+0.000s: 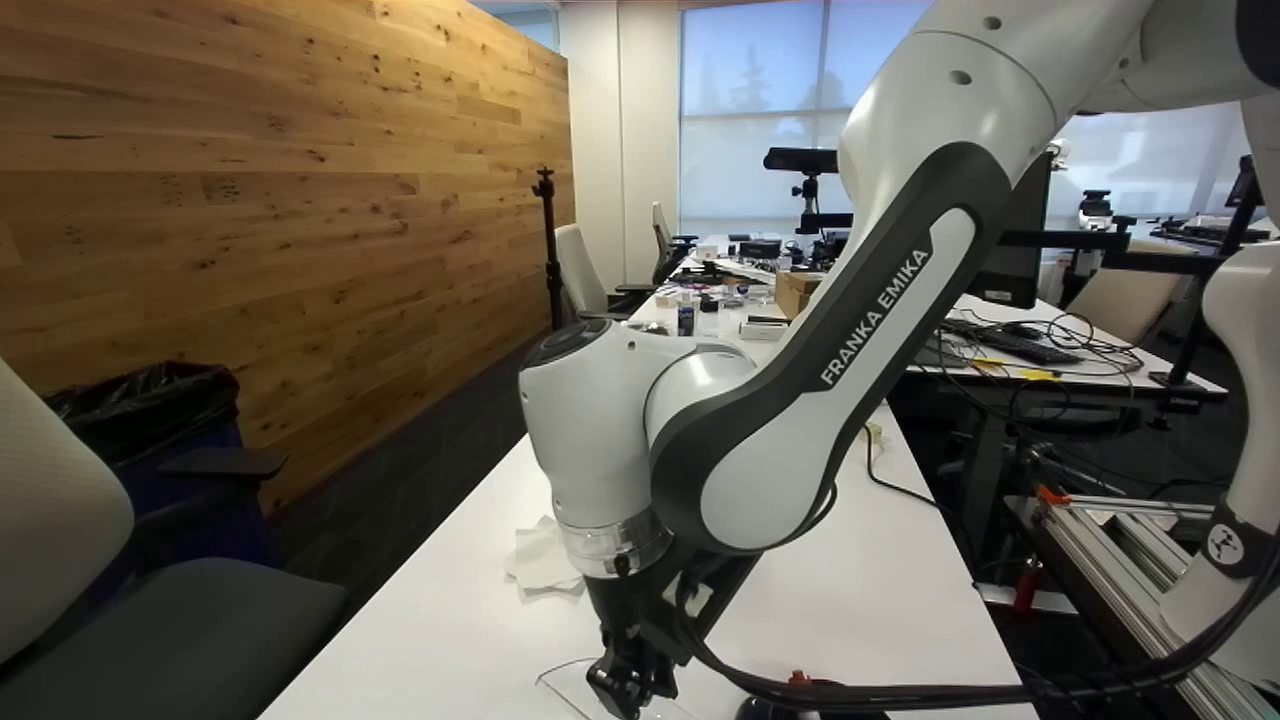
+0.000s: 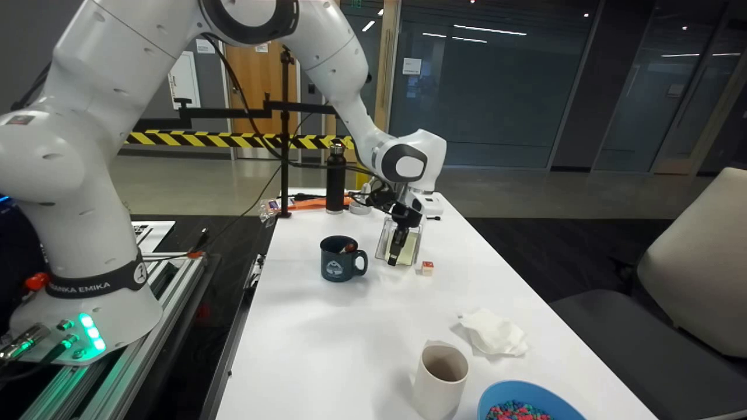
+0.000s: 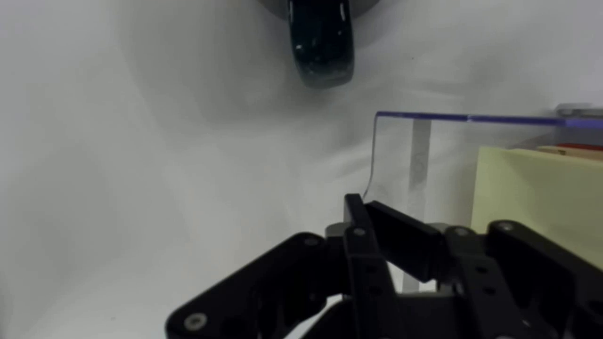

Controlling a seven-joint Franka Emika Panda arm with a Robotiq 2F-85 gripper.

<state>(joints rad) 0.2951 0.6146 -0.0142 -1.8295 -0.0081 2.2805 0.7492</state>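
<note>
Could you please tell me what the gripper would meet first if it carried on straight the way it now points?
The gripper, pointing down and apparently pinching the clear tray at its edge, would most likely meet the white table first, though depth is unclear.

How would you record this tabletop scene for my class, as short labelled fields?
Surface: long white table
Fingers: black, apparently shut on the edge of a clear rectangular plastic holder
Visible in holder: flat pale yellow pad
Near holder: dark teal mug with white logo; small red and white cube
Farther off: crumpled white paper; beige cylindrical cup; round blue bowl of red and blue pieces
</note>
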